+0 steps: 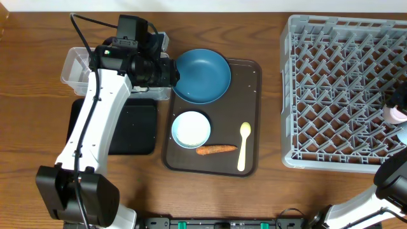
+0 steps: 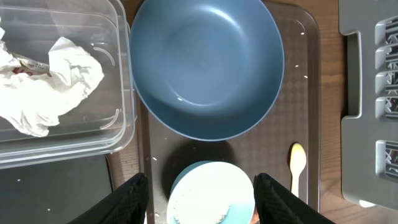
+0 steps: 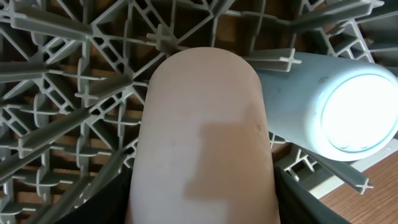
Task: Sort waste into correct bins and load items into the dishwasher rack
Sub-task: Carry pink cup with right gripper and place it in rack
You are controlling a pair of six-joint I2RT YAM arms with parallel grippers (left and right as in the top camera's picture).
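My left gripper is open and empty. It hangs over the gap between the clear tub and the large dark blue bowl. In the left wrist view its fingers frame the small light blue bowl, which holds rice. Crumpled tissue lies in the tub. The carrot piece and the pale yellow spoon lie on the brown tray. My right gripper is opening around the pink cup over the grey rack. The light blue cup lies in the rack beside it.
The black tray sits in front of the tub, partly under my left arm. The dark brown serving tray holds both bowls. The rack fills the right side. A few rice grains lie on the serving tray.
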